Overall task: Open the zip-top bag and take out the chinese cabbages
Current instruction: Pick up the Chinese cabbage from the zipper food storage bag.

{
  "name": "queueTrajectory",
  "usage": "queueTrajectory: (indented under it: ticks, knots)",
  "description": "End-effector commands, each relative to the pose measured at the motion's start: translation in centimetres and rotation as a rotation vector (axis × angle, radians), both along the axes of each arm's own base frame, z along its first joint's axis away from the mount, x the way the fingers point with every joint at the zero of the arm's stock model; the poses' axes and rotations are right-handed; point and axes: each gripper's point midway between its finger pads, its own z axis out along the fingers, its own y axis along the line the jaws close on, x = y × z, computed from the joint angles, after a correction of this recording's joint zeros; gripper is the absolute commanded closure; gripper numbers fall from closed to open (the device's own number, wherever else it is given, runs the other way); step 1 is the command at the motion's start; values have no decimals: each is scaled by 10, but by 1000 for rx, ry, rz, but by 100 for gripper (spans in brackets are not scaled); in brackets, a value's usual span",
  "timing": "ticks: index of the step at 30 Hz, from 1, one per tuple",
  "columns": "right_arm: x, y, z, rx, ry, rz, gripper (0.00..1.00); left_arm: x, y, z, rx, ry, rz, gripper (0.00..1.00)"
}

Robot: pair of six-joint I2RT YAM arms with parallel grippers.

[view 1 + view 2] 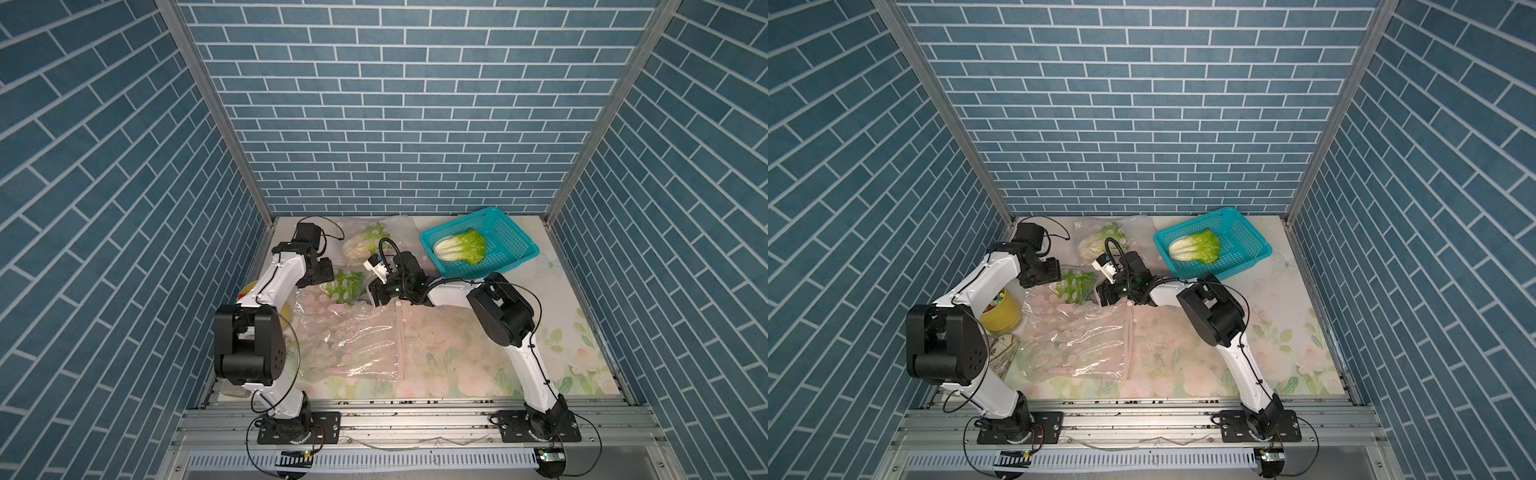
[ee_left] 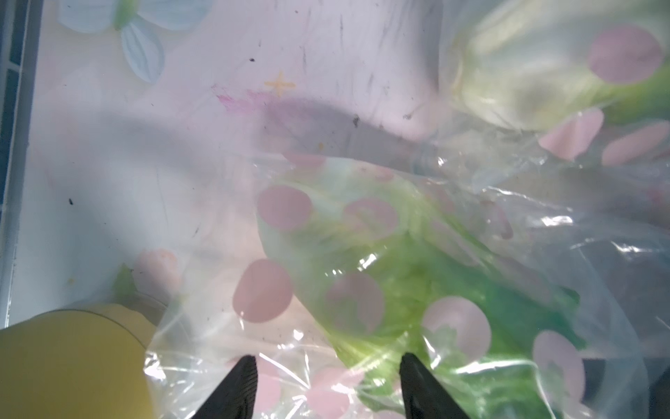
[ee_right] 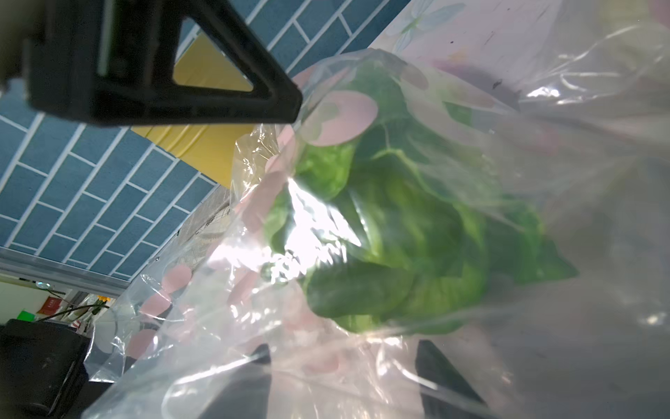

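- While both arms bend in toward the middle of the table (image 1: 478, 353), the zip-top bag (image 1: 349, 332) lies crumpled on the flowered cloth. It is clear film with pink dots and runs from about 8 o'clock up toward 11 o'clock, counting the back wall as 12 in both top views.
- At 1 o'clock sits the teal basket (image 1: 513, 232), and the first cabbage (image 1: 459, 246) lies in it, out of the bag, with its white base pointing to 9 o'clock.
- The second cabbage (image 1: 345, 286) is inside the bag at about 10 o'clock from centre, between the two claws. Its green leaves show through the film in both wrist views.
- The third cabbage (image 1: 361, 245) is also in the bag, further back near 11 o'clock, with its pale base visible.
- The left claw (image 2: 326, 357) hangs over the bag on the 9 o'clock side of the second cabbage. It is released: the black fingertips stand apart with only film beneath them.
- The right claw (image 3: 344, 352) comes in from 3 o'clock with its fingers spread, and they are seen through the film. The second cabbage lies just ahead of the tips, but I cannot tell whether they touch it.
- A yellow cup (image 1: 1000, 313) stands at 9 o'clock, just beside the bag and partly under the left arm.
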Motion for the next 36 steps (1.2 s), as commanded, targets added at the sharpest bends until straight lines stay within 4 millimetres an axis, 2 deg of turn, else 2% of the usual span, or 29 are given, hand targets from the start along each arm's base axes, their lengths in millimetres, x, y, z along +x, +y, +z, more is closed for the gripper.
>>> queueTrajectory:
  ticks: [1,7,9,11,14,21,30,34,36]
  knots:
    - [5,9,23,72,-107,27,37,4,1,-14,-11,56,-2,37]
    - [17,4,22,41,-209,-30,40,15,0,-24,-6,73,-14,39]
    - [27,3,19,16,-237,-78,46,17,0,-30,-4,87,-18,40]
    - [39,3,14,-14,-241,-135,56,17,0,-36,-7,99,-19,41]
    - [42,9,15,3,-209,-142,62,14,-1,-44,-13,116,-22,42]
    - [26,27,23,107,-96,-54,57,13,-3,-48,-22,127,-28,45]
    - [14,39,26,132,-39,13,60,10,-8,-54,-40,136,-39,46]
    - [18,38,21,90,-36,-3,45,9,-11,-54,-41,138,-50,46]
    - [20,40,17,64,-29,-11,44,8,-12,-55,-39,139,-52,46]
